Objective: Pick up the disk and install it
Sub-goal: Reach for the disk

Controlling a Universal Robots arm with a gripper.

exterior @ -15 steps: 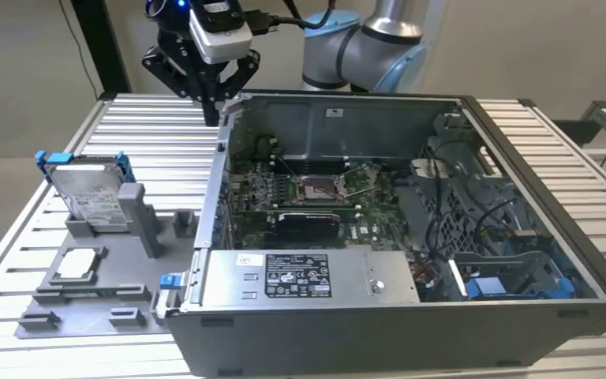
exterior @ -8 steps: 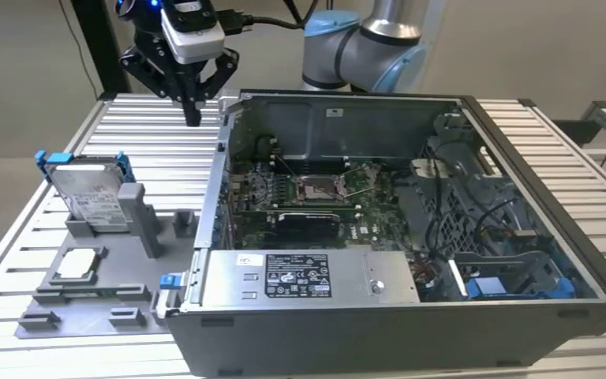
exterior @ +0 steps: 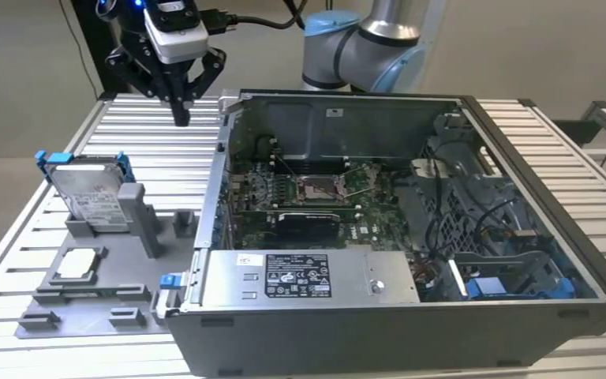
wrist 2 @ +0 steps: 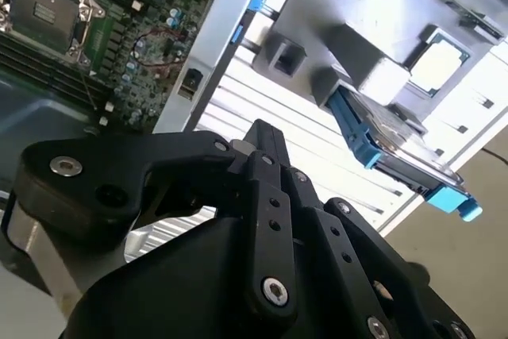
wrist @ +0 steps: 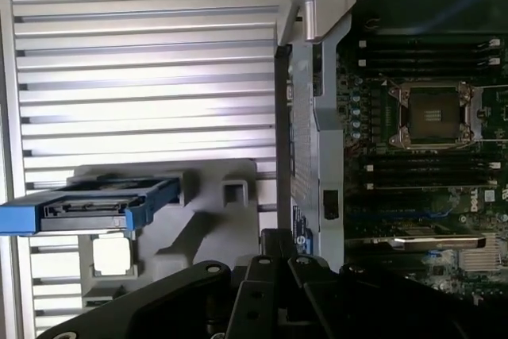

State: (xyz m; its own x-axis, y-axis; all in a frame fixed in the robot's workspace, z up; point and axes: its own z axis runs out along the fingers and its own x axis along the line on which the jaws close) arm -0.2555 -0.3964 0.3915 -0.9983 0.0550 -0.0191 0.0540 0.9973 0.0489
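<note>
You have the gripper (exterior: 182, 118) hanging clenched and empty over the worktop's (exterior: 145, 150) far edge, well apart from the disk (exterior: 92, 197), which stands on edge in its grey stand (exterior: 98, 300), blue rails exposed, presumably for grasping.

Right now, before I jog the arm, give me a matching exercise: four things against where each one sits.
1 disk
2 end effector
3 square chip
4 labelled grey box

A flat on the grey fixture
B inside the open computer case
C over the slatted table, empty
D on edge, tilted, in that fixture

Pairs: 1-D, 2-C, 3-A, 4-B
</note>
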